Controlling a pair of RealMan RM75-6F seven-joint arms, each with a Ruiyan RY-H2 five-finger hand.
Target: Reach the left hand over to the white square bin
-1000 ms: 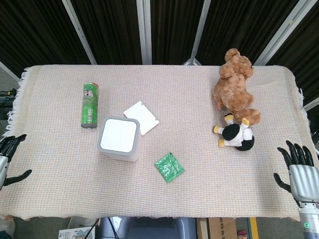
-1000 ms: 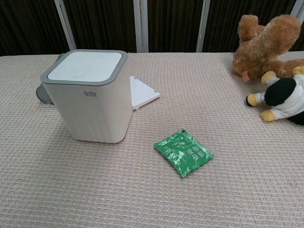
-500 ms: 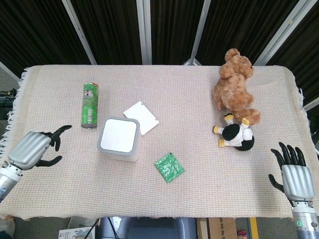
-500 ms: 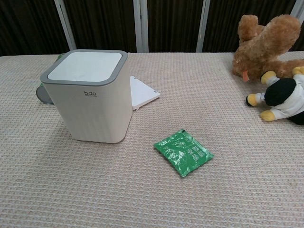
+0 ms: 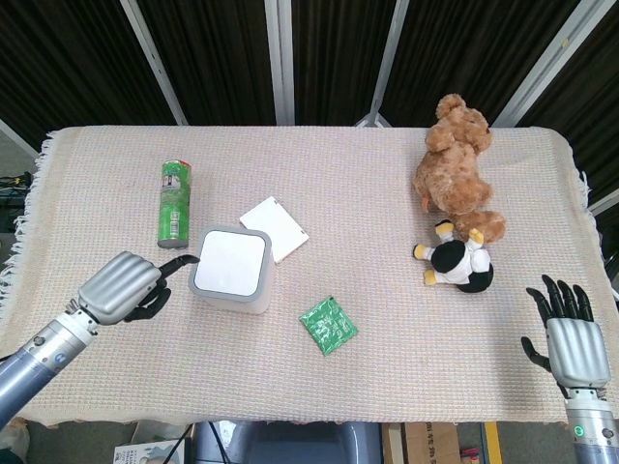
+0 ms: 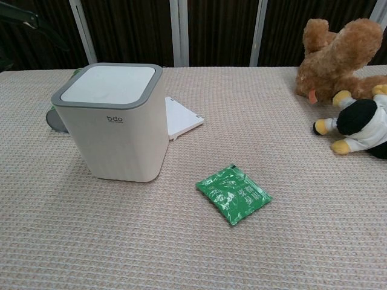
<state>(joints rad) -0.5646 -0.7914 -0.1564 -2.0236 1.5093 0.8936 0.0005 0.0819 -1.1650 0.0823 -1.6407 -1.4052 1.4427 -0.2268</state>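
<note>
Hovering just beside the white square bin [image 5: 232, 270], the left hand [image 5: 123, 287] grasps nothing, one finger stretched toward the bin's grey rim. The bin stands upright left of table centre. At the near right edge, the right hand [image 5: 572, 337] hovers spread and empty.

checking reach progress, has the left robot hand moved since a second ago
Yes: the left robot hand moved rightward from the table's left edge to just beside the white square bin.
</note>
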